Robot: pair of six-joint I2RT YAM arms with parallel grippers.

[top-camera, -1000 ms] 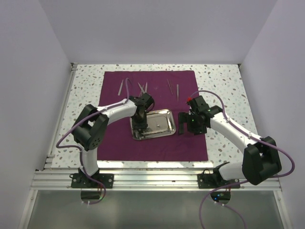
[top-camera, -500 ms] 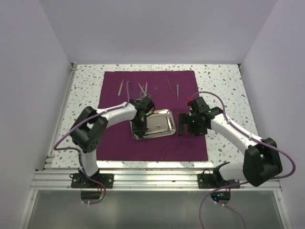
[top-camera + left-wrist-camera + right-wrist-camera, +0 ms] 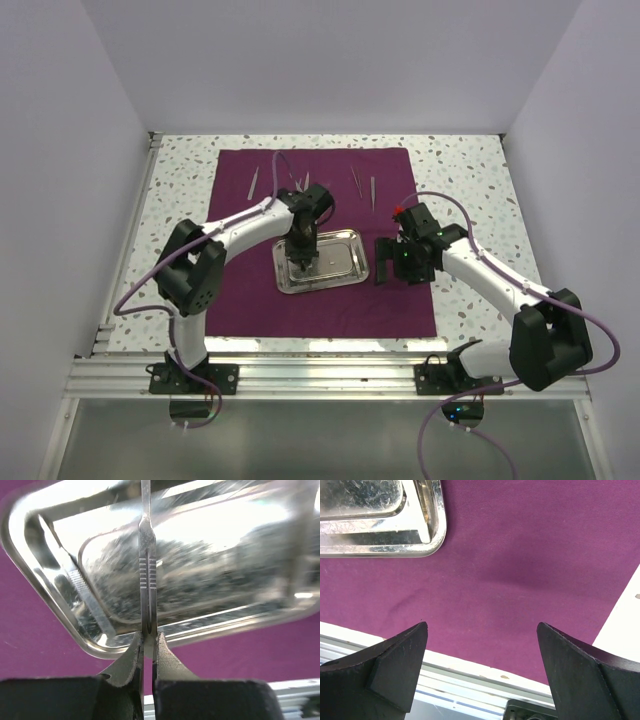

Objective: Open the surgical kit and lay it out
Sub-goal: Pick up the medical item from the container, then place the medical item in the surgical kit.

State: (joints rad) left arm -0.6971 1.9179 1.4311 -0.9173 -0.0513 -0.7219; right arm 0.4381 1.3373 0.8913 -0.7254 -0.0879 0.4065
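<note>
The dark purple cloth [image 3: 250, 290] lies spread flat on the table. The shiny steel tray [image 3: 348, 262] sits on its middle. My left gripper [image 3: 302, 260] is over the tray's left part, shut on a thin silver instrument with a ridged grip [image 3: 146, 570], which points across the tray [image 3: 210, 630]. The left fingertips [image 3: 165, 652] pinch its near end. A second ridged shape [image 3: 82, 590] shows along the tray's left wall; I cannot tell whether it is an instrument or a reflection. My right gripper [image 3: 384, 262] is open and empty just right of the tray, low over the cloth [image 3: 520, 555].
Several thin silver instruments lie in a row on the back of the cloth, at the left [image 3: 254, 184], the middle [image 3: 300, 183] and the right [image 3: 372, 192]. The tray's corner [image 3: 432, 535] shows in the right wrist view. Speckled tabletop [image 3: 470, 180] surrounds the cloth.
My left wrist has swung right and back, and its gripper has shifted from the tray's left edge further over the tray. The right arm has not moved.
</note>
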